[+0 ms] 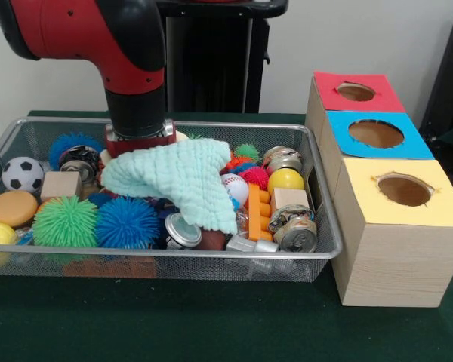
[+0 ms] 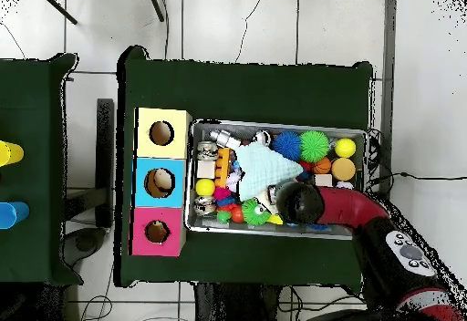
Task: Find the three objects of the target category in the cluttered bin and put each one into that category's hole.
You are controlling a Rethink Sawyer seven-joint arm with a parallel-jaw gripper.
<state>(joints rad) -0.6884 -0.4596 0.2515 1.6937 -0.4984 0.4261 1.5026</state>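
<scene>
Plush animals: none visible in either view, so likely buried under the clutter or under the mint cloth [image 1: 180, 181] draped over the middle of the bin [image 1: 328, 249]. Judgement: plush will be light, soft, compressible and non-slip; pinch the body mid-bulk, not a limb, and it should squeeze through the red hole [image 1: 355, 92] easily. Cloth is limp and may snag or drag neighbours when moved. The bin sits mid-table, running towards the table's left edge in the front view; the three-hole box stands just beside its right end, red hole at the far end, then blue [image 1: 376, 133], then yellow [image 1: 405, 188] nearest the front edge. Arm comes down near-vertical from above, wrist over the bin's far-left-centre, with the gripper [image 1: 140, 139] low at the cloth's upper edge. Can't tell the finger state: cloth and wrist hide them. Spiky balls [image 1: 65, 222], cans [image 1: 294, 230], soccer ball [image 1: 22, 174] and blocks crowd round it.
</scene>
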